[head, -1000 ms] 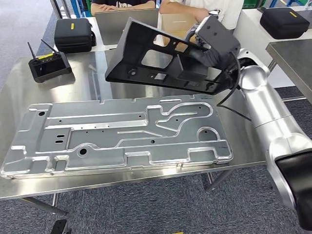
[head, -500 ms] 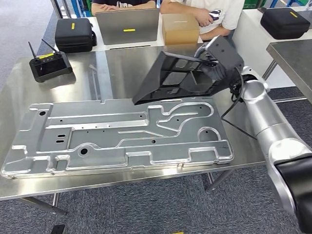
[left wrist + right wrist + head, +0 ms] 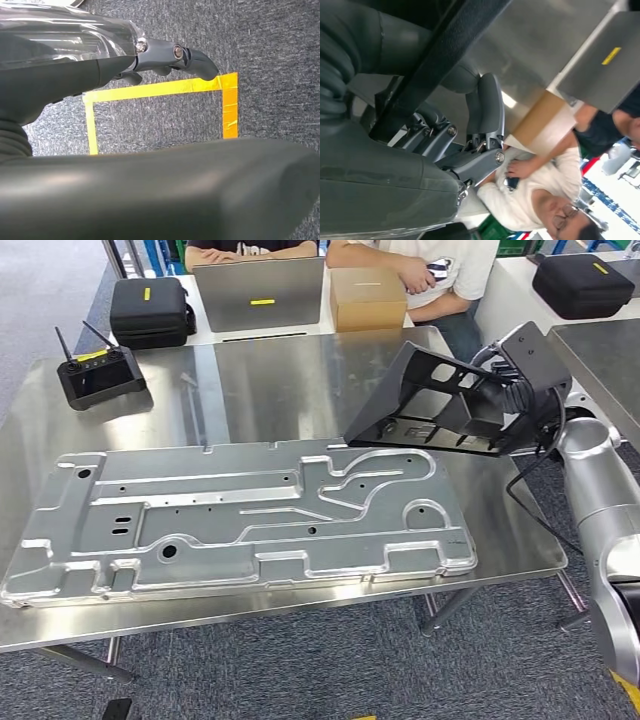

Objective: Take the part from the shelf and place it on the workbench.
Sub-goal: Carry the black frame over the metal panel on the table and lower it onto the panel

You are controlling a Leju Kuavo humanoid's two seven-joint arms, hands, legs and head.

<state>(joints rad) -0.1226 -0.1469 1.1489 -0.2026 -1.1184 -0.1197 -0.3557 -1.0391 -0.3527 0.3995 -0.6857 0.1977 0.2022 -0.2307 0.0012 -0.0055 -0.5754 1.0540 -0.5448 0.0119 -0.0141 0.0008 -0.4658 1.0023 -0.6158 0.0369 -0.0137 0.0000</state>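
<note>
The black plastic part (image 3: 438,405), an angular frame with cut-outs, hangs tilted just above the right end of the steel workbench (image 3: 302,370). My right hand (image 3: 521,370) grips its right end from behind, beyond the table's right edge. In the right wrist view the dark fingers (image 3: 471,145) curl around a black bar of the part (image 3: 444,45). A large stamped silver panel (image 3: 226,520) lies flat across the workbench front, and the part's low left tip hangs over its far right corner. My left hand (image 3: 113,65) hangs above the carpet with fingers apart and nothing in it.
A remote controller (image 3: 98,370) lies at the bench's far left. Behind it stand a black case (image 3: 149,308), a laptop (image 3: 260,292) and a cardboard box (image 3: 367,297), with two seated people. Another steel table (image 3: 604,350) stands at the right. Yellow floor tape (image 3: 158,90) marks the carpet.
My right arm has swung the black part rightward and lower, from over the bench's middle back to its right end. The panel has not moved.
</note>
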